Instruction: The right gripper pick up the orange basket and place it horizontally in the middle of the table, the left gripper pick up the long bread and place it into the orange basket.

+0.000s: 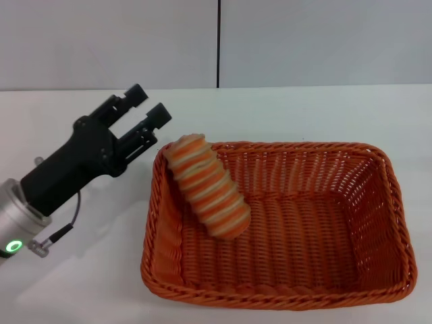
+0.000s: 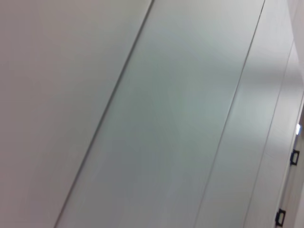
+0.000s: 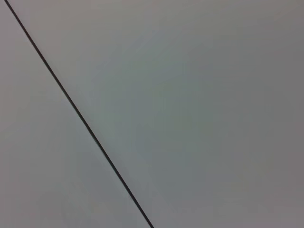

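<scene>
The orange basket (image 1: 317, 229) lies lengthwise across the middle of the white table (image 1: 283, 115) in the head view. Inside it, the striped long bread (image 1: 206, 185) leans against the basket's left wall, one end resting on the rim. My left gripper (image 1: 147, 108) hovers just left of the basket, above the table, open with nothing between its fingers and apart from the bread. The right gripper is out of view. Both wrist views show only grey wall panels.
A grey wall with a dark vertical seam (image 1: 218, 44) stands behind the table. Bare tabletop runs behind the basket and to its left under my left arm (image 1: 40, 196).
</scene>
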Controlling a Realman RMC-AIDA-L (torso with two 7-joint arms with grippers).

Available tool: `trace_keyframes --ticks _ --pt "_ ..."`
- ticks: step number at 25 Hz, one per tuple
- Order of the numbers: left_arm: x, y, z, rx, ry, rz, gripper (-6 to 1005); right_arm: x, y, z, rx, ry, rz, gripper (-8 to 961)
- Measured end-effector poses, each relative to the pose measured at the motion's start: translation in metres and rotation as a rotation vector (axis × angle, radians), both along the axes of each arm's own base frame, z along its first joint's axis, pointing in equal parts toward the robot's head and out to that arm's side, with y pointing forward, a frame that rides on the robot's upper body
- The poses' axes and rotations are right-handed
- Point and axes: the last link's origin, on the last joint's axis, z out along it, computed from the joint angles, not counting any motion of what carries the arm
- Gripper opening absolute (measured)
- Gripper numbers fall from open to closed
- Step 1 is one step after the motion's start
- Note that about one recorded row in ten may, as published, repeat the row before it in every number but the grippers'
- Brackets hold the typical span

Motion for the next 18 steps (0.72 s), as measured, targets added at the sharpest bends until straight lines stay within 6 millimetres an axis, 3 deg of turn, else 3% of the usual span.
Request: trace_keyframes --ticks 2,4,10,18 --pt "-0.001 -0.002 0.005 0.018 -0.011 -0.003 496 0.000 0.000 0.000 0.000 0.000 0.000 366" --pt "-0.005 -0.004 0.013 0.062 -0.026 0.008 695 0.000 0.000 0.000 0.001 0.001 -0.001 366" --pt "-0.037 -0.019 0.048 0.404 -0.061 0.183 862 0.002 -0.004 0.002 0.033 0.015 -0.010 366" --pt "-0.073 -0.053 0.077 0.870 -0.023 0.492 858 0.005 -0.008 0.007 0.074 0.027 -0.028 366"
